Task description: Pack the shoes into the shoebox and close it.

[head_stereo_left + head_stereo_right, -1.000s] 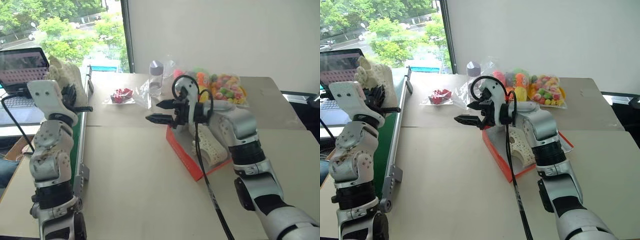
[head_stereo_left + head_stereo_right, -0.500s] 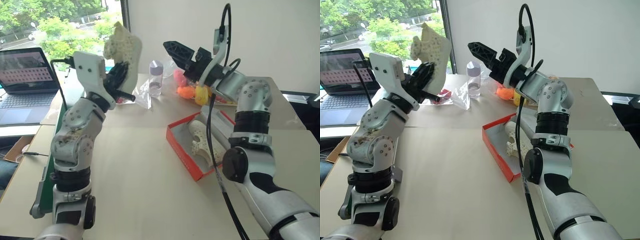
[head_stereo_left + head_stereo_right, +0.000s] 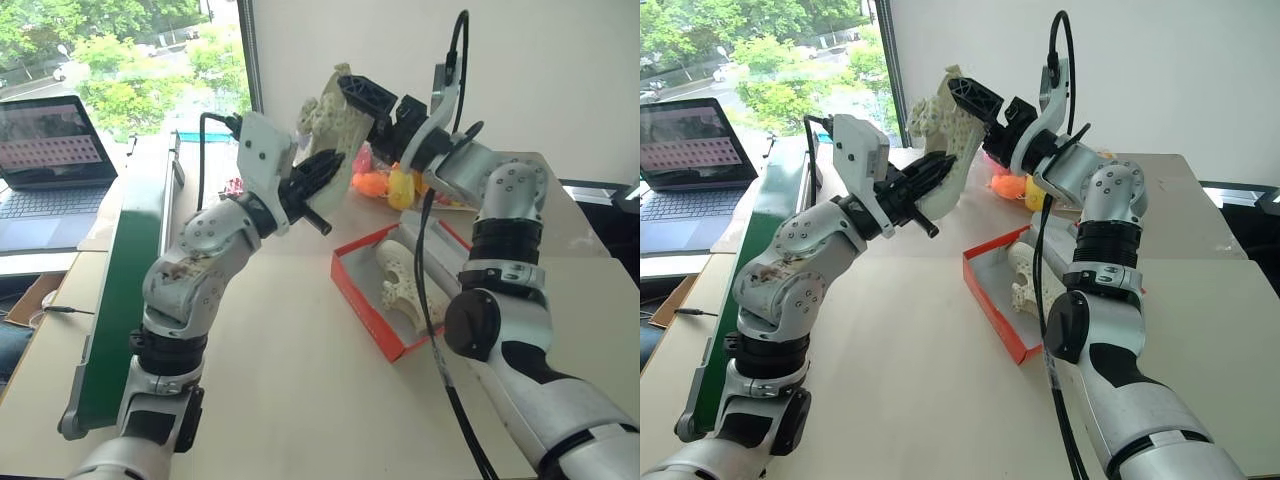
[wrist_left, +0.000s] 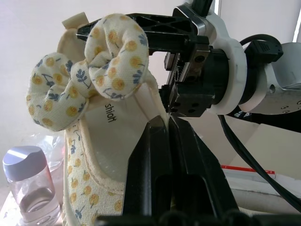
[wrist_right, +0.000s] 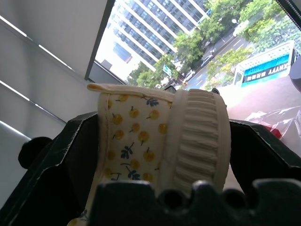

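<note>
A cream shoe [image 3: 325, 118] with yellow flower print and a fabric bow [image 4: 94, 70] is held high above the table. My left gripper [image 3: 318, 178] is shut on its side edge [image 4: 162, 123]. My right gripper [image 3: 350, 105] is open, and its black fingers [image 5: 56, 160] stand on either side of that shoe's ribbed sole end [image 5: 197, 136]; I cannot tell whether they touch it. The other shoe [image 3: 402, 285] lies in the red shoebox [image 3: 362, 303] on the table, below my right arm. The box is open and my right arm hides its lid.
A bag of colourful toys [image 3: 385, 185] lies behind the box. A clear bottle [image 4: 28, 183] stands near it. A green board [image 3: 120, 270] runs along the table's left edge, with a laptop [image 3: 50, 140] beyond it. Bare tabletop [image 3: 280, 380] lies in front.
My left arm swung the shoe rightward from beside the laptop to between my right gripper's fingers. My right gripper rose from over the box, then stayed put.
</note>
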`<state>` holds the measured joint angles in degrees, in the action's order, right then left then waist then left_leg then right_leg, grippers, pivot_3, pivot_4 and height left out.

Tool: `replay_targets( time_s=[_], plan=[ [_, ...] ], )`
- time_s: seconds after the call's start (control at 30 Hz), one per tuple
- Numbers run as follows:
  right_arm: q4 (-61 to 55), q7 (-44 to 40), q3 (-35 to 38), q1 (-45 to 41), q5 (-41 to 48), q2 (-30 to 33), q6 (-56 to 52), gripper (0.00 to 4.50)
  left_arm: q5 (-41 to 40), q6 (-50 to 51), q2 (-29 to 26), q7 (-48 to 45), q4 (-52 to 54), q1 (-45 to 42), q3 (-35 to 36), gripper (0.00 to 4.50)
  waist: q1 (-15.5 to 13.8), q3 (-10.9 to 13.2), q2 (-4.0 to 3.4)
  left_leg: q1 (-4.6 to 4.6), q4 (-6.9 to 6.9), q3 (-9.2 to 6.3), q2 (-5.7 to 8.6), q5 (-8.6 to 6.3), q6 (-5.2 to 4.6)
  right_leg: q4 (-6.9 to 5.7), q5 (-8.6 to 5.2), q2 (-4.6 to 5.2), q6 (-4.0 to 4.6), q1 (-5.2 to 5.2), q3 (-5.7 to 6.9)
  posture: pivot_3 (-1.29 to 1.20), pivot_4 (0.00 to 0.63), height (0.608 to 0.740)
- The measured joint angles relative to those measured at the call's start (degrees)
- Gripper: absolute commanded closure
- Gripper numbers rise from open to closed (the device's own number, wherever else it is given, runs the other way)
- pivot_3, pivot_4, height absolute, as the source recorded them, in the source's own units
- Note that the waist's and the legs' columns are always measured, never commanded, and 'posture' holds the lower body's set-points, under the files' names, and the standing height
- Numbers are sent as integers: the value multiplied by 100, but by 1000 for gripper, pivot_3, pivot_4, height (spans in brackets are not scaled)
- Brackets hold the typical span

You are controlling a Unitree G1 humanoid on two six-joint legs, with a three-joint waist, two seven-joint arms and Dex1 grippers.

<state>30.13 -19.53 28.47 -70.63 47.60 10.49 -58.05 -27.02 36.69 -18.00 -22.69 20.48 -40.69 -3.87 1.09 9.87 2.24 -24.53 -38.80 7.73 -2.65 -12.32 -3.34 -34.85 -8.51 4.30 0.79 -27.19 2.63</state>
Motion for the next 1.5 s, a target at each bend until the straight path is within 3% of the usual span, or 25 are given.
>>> replay_targets(
  time_s=[0.03,0.37,0.43,0.63,0.77,0.93,1.17,1.5],
  plan=[
    [-3,0,-10,0,10,0,-9,524,0,0,15,-28,-4,-33,-15,4500,0,0,0,0,0,0,0,0,0,0,0,0,0,0,0,0,150,740],
    [-84,-14,-252,21,-2,108,-20,3462,-44,142,2,-85,-34,-115,108,4500,4,0,0,2,1,-1,0,0,-1,-2,-1,-1,-1,0,-2,0,150,740],
    [-87,-66,-413,23,-92,152,20,3665,-193,338,2,-35,-32,-115,241,3842,3,0,0,2,0,-1,0,0,-1,-2,-2,-1,-3,0,-2,0,150,740],
    [50,-374,-783,104,-572,671,240,3830,-851,973,-346,85,334,-103,1046,1775,-3,1,-1,0,1,-3,2,0,-1,2,-3,0,-5,0,-1,0,150,740],
    [251,-646,-928,48,-820,933,466,3863,-1654,1566,-689,58,633,-91,1574,1769,7,1,-1,0,1,-2,2,-1,-2,2,-4,1,-6,0,-3,0,150,740],
    [352,-1074,-1331,-59,-1145,1450,501,3880,-2155,2008,-1520,-197,809,237,1862,1769,11,2,-2,10,4,-1,2,0,0,-2,-6,-1,-6,1,-3,0,150,740],
    [-999,-2419,-2554,639,-1239,2133,-395,3880,-2285,2244,-2734,-1203,1345,1377,1279,1769,4,2,-4,16,8,7,1,-2,2,-4,-13,2,-3,1,-11,0,150,740],
    [-1138,-3417,-3372,1642,-1512,2442,-490,3880,-2196,2082,-2959,-1520,1501,1630,1040,1769,-43,5,-2,17,-3,9,8,-2,12,-4,-29,6,25,4,-18,0,150,740]
  ],
)
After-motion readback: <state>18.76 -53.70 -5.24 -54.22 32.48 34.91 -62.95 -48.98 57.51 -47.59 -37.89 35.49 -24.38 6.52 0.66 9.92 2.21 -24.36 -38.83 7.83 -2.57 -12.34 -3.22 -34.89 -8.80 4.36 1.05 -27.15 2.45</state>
